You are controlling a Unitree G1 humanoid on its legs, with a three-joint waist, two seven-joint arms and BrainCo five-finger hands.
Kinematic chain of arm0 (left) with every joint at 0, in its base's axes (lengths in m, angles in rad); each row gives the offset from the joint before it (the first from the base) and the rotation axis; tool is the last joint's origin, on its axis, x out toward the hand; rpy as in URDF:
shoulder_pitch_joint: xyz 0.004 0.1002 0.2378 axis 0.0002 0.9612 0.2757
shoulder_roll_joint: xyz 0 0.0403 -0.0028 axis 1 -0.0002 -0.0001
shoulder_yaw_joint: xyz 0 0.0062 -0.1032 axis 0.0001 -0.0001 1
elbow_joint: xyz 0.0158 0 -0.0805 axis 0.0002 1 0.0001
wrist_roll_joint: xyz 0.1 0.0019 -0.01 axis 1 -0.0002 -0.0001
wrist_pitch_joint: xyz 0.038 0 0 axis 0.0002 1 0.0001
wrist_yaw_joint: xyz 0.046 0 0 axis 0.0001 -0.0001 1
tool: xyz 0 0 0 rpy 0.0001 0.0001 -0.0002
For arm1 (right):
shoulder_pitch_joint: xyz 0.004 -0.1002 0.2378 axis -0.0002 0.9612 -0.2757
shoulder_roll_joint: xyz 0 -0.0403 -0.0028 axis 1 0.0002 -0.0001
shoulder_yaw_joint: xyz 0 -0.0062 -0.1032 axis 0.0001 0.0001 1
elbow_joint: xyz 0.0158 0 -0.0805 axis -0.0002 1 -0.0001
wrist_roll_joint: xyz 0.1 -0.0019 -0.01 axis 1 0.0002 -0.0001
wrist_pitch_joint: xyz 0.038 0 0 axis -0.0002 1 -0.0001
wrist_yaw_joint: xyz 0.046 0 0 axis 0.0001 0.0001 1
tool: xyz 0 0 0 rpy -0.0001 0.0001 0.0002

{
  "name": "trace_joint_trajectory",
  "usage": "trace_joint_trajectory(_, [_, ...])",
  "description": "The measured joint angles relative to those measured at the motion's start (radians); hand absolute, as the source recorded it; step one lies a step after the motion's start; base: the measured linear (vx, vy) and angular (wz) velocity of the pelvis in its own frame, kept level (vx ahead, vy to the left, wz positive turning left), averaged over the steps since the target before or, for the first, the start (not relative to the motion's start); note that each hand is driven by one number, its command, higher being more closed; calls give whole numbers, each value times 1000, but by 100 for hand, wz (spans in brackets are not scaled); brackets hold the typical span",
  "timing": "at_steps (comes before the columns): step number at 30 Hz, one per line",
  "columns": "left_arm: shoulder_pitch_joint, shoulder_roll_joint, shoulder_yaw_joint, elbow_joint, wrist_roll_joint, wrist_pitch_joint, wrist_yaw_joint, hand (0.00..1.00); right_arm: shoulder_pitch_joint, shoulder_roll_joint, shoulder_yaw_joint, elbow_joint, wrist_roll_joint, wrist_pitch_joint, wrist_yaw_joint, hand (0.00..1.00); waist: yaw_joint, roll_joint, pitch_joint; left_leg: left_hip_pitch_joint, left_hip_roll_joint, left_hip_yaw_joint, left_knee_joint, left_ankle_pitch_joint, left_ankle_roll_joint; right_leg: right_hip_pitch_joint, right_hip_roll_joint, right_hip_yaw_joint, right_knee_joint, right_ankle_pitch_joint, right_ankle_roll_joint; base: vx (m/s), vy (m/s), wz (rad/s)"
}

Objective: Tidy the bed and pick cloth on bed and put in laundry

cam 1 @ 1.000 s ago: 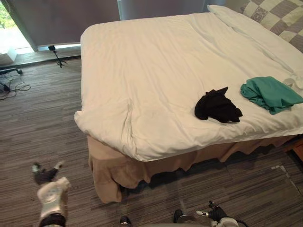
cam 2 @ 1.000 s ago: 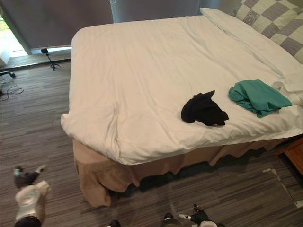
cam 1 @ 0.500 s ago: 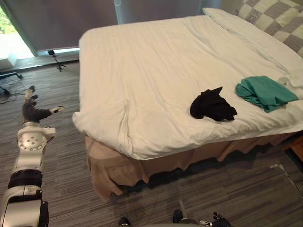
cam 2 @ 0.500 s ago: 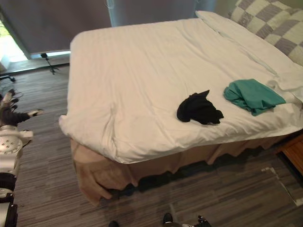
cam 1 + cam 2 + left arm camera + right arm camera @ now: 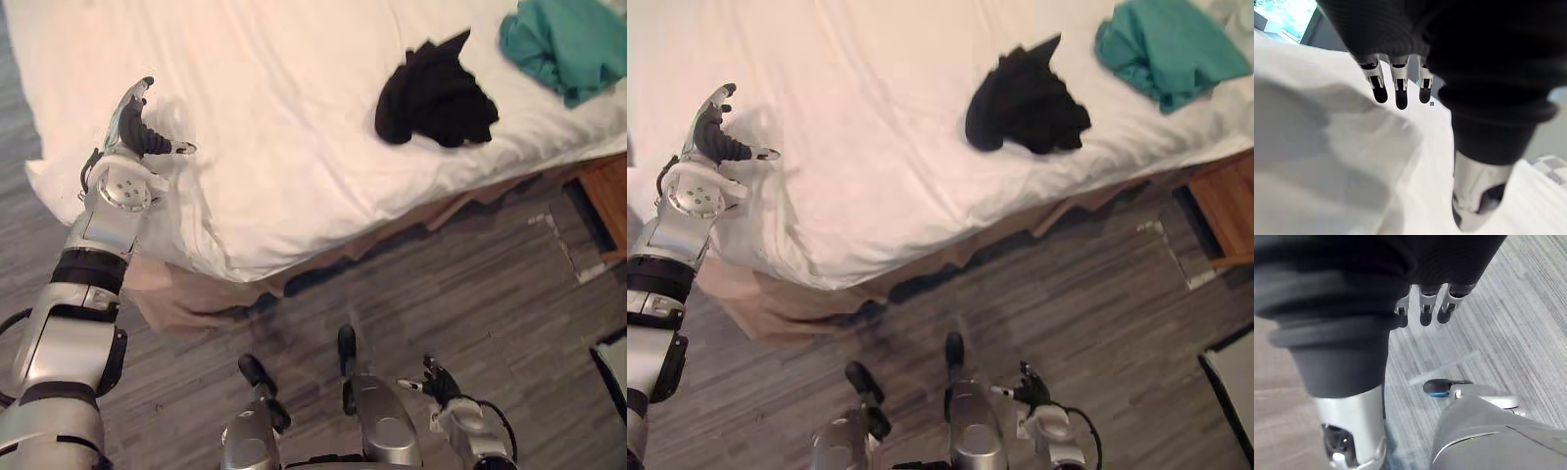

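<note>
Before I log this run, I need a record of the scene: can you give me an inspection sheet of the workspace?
Surface: white duvet, wrinkled near its corner.
Job's things: black cloth and green cloth lie on the duvet, apart, near its edge.
Clutter: nothing seen.
Hands: left hand open over the duvet corner; right hand open, low over the floor, empty.
Cables: black cables at both arms.
Surroundings: striped floor, tan bed skirt, wooden furniture at the right.
</note>
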Motion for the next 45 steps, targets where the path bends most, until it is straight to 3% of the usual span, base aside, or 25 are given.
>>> trace_joint_trajectory(9, [10, 3, 10, -6, 155, 54, -65, 100, -44, -41, 5, -9, 18, 3, -9, 0, 1, -1, 2, -20, 1, -9, 0, 10, 1, -11, 2, -5, -12, 10, 2, -5, 3, 1])
trace_joint_trajectory(15, [91, -23, 106, -5, 214, 46, -65, 100, -66, -79, -3, -19, 20, 2, 3, 0, 0, 5, 1, 18, 5, -13, -1, 12, 2, 28, 0, -9, -12, 7, 7, 4, 0, -1])
trace_joint_trajectory(19, [218, -43, 199, -9, 184, 18, -59, 100, -47, -96, -30, -34, 19, 12, 9, 0, -1, 23, -2, 79, 8, -13, 0, 13, -1, 88, 1, -25, -9, -7, 25, 17, -11, -2])
trace_joint_trajectory(23, [449, -116, 349, -9, 116, 5, -56, 100, 33, -120, -91, -5, 18, 45, 13, 0, 16, 72, -49, 129, 16, -43, 0, 3, -15, 150, 9, -69, 3, -48, 20, 29, -19, 18])
trace_joint_trajectory(24, [482, -126, 372, -9, 118, 8, -60, 0, 41, -119, -103, 6, 17, 52, 17, 0, 22, 76, -59, 134, 19, -44, 0, 3, -15, 154, 11, -72, 10, -53, 20, 72, -34, 19])
trace_joint_trajectory(26, [588, -154, 449, -3, 127, 17, -75, 0, 65, -119, -129, 47, 17, 74, 22, 0, 35, 84, -85, 156, 25, -61, 0, 3, -15, 188, 15, -94, 16, -71, 18, 94, -45, 25])
trace_joint_trajectory(28, [759, -201, 584, 67, 166, 69, -116, 0, 111, -114, -192, 101, 23, 99, 21, 0, 68, 88, -151, 183, 34, -76, 0, -2, -23, 223, 21, -118, 27, -100, 16, 118, -48, 27])
trace_joint_trajectory(33, [1048, -255, 831, 222, 251, 153, -136, 0, 160, -113, -377, 191, 99, 127, 3, 0, 123, 67, -251, 218, 34, -102, 0, -21, -41, 291, 15, -171, 22, -136, 17, 105, -7, 37])
trace_joint_trajectory(36, [1243, -291, 1019, 310, 333, 232, -107, 0, 146, -116, -557, 221, 149, 128, -98, 0, 143, 60, -334, 230, 19, -121, 0, -55, -48, 331, 6, -202, -8, -146, 22, 64, 22, 32])
trace_joint_trajectory(38, [1302, -330, 1075, 341, 371, 244, -108, 0, 118, -121, -637, 223, 180, 128, -167, 0, 155, 66, -347, 245, 10, -118, 0, -66, -45, 349, -2, -202, -16, -144, 24, 38, 40, 5])
trace_joint_trajectory(39, [1323, -363, 1086, 343, 376, 244, -109, 0, 104, -133, -683, 226, 186, 129, -204, 100, 158, 71, -357, 247, 3, -118, 0, -69, -43, 354, -7, -202, -22, -143, 26, 10, 32, -3])
trace_joint_trajectory(41, [1333, -427, 1080, 344, 376, 233, -107, 0, 67, -168, -748, 225, 186, 128, -258, 100, 160, 81, -372, 247, -4, -112, 0, -71, -41, 354, -12, -200, -29, -139, 30, 13, 24, -7])
trace_joint_trajectory(43, [1332, -477, 1009, 343, 370, 220, -100, 0, 42, -206, -755, 210, 183, 124, -305, 100, 158, 82, -380, 249, -4, -105, -1, -71, -41, 353, -13, -198, -29, -135, 30, 11, 4, -12])
trace_joint_trajectory(45, [1324, -542, 847, 307, 318, 181, -68, 0, 12, -235, -731, 104, 164, 106, -389, 100, 151, 84, -391, 261, -3, -94, -1, -71, -41, 352, -12, -180, -29, -135, 30, 13, -13, -25])
